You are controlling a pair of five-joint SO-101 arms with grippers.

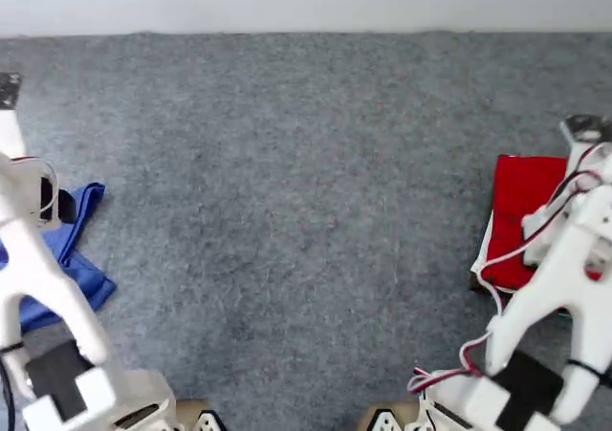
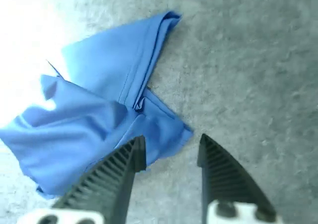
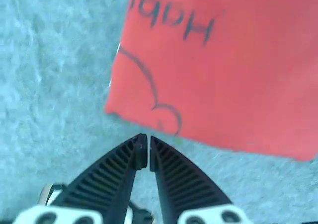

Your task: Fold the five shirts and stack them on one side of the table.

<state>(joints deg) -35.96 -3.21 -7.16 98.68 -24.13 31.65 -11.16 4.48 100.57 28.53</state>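
Two shirts show plainly. One blue shirt lies crumpled and unfolded at the left edge of the table. One red shirt lies folded flat at the right edge, with dark print on its top face. One thin white cloth edge sticks out from under the red shirt's left side; how many layers lie beneath it cannot be told.

Two white arms stand at the near side, the left arm over the blue shirt and the right arm over the red one. The left gripper has its jaws spread apart and holds nothing; it hangs above the spot where the blue shirt's edge meets the bare surface. The right gripper has its fingers pressed together with nothing between them, above the bare surface just beside an edge of the red shirt.

One grey felt-like mat covers the whole table. A plain white wall runs along the far side.
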